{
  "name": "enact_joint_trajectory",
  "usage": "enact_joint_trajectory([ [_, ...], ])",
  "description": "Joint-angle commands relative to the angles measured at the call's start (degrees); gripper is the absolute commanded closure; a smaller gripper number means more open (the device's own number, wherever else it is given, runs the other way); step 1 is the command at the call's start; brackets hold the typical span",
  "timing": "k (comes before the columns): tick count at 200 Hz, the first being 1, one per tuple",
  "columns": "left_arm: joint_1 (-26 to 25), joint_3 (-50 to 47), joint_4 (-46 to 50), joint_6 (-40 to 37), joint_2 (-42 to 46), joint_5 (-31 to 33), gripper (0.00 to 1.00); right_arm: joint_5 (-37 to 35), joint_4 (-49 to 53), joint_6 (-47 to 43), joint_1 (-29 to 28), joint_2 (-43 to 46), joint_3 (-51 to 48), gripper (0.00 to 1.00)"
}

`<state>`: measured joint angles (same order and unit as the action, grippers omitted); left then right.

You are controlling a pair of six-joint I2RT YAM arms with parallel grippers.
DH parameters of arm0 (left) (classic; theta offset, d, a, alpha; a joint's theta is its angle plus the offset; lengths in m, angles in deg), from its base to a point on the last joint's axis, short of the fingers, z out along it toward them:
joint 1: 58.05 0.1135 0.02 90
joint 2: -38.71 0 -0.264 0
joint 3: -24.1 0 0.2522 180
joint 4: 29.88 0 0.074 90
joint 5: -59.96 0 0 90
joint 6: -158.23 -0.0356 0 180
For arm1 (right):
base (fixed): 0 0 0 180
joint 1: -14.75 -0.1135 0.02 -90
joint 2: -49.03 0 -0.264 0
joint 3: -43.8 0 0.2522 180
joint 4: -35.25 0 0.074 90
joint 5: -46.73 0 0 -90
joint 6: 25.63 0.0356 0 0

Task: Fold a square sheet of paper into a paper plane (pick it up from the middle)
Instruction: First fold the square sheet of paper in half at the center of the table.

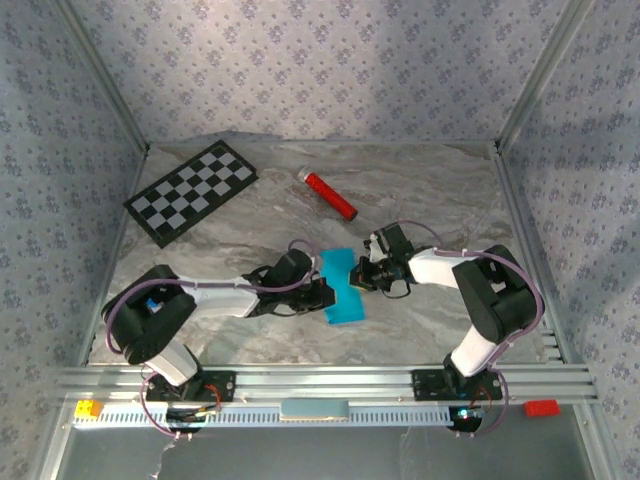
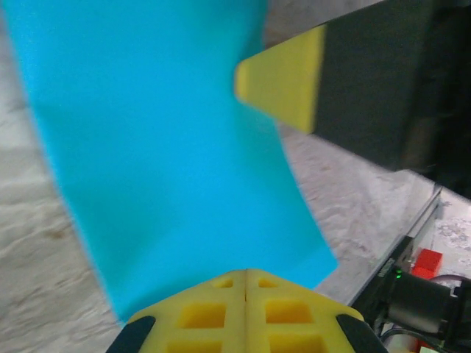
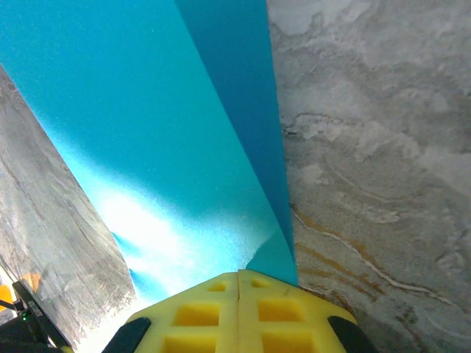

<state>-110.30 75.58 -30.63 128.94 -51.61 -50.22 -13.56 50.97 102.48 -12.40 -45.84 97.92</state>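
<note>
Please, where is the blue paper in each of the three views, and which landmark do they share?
Top external: paper just below the centre.
Left wrist: paper across the left and centre, from the top edge down.
Right wrist: paper on the left half, from the top edge down.
Shared landmark: grey marbled table.

The square sheet of paper [image 1: 345, 303] is smooth and matt; the table [image 1: 430, 200] looks like dull veined stone; the near rail [image 1: 330, 378] is bare metal.
</note>
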Motion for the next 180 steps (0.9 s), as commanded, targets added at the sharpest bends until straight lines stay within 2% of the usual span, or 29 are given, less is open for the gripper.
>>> enact_joint_trajectory([
  [1,-0.3,1.6,1.6,-1.1,-1.1,-0.6,0.97,-8.2,7.7,0.4,0.5,-2.1,-2.9,1.0],
  [72,-1.9,-4.9,-3.7,1.7,-5.1,-1.1,0.99,-8.0,7.2,0.6,0.4,-2.5,-3.1,1.0],
  [106,-2.3,-9.5,-2.9,1.9,-1.8,0.1,0.99,-8.1,7.6,0.2,0.5,-2.1,-3.4,1.0],
  [136,-2.6,-5.8,1.9,-0.6,1.3,1.0,0.98,-8.1,7.4,0.3,0.5,-2.0,-3.4,1.0],
  [180,-2.7,-2.4,0.4,0.6,2.2,1.7,0.96,-8.0,7.2,0.4,0.4,-1.9,-3.6,1.0],
])
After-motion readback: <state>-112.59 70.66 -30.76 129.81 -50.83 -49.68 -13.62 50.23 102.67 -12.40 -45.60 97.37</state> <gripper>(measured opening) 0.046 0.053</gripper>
